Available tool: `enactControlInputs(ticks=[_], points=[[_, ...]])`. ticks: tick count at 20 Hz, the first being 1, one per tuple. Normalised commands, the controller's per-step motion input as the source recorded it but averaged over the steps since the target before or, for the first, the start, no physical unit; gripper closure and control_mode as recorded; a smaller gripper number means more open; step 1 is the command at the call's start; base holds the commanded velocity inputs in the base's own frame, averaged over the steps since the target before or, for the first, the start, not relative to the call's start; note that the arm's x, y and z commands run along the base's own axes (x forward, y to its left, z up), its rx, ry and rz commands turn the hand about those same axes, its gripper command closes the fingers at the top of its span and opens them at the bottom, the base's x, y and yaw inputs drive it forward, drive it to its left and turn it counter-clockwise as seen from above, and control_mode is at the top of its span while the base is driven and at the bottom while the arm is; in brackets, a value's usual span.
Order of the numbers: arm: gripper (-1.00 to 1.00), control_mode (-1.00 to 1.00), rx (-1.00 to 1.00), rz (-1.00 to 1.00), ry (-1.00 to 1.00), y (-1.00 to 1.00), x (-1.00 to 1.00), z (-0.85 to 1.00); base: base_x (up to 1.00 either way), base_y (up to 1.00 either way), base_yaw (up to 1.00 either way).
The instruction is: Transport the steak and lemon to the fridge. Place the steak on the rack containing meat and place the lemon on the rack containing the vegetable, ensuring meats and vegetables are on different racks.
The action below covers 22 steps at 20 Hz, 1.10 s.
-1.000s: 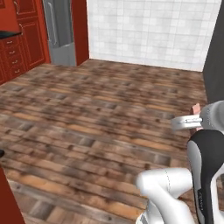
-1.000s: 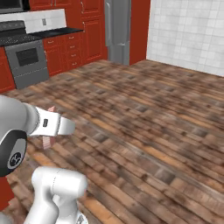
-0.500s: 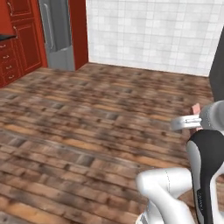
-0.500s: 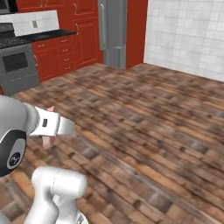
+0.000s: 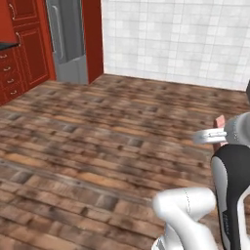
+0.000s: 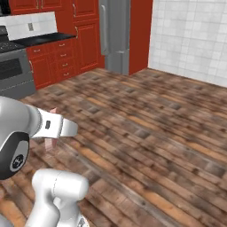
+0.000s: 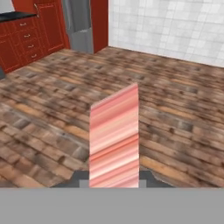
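Closest to the hand camera, the steak (image 7: 114, 138) stands pinched between the fingers (image 7: 146, 178), which press on its two flat sides near its lower end; the same pink slab peeks out beside the wrist in the left base view (image 5: 219, 121) and hangs below the gripper (image 6: 54, 138) in the right base view. Its long axis stands up and down, across the line of the fingers, its ends sticking out above and below the gripper, with one broad striped face turned to the camera. Compared with a second ago, the whole scene has slid and the fridge (image 5: 66, 39) has drawn nearer and more central, which reads as the base driving and turning toward it while the steak keeps its place in the grip. Beyond the steak lies bare wooden floor (image 7: 175, 127), then red cabinets (image 6: 53, 64) and a stove (image 6: 15, 71) off to one side. Farthest back, the fridge door looks closed, so judging from this, the carry is under way and the shelving is not yet begun.
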Motion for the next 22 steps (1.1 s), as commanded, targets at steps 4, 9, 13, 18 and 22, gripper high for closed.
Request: enactControlInputs(ticks=[4,9,13,18,22], points=[[1.0,1.0,0.0,0.0,0.0,0.0,0.0,0.0,1.0,1.0,-0.01],[1.0,1.0,0.0,0.0,0.0,0.0,0.0,0.0,1.0,0.96,-0.06],[1.0,1.0,0.0,0.0,0.0,0.0,0.0,0.0,1.0,0.99,-0.09],[1.0,1.0,0.0,0.0,0.0,0.0,0.0,0.0,1.0,0.88,-0.07],[1.0,1.0,0.0,0.0,0.0,0.0,0.0,0.0,1.0,0.86,-0.08]])
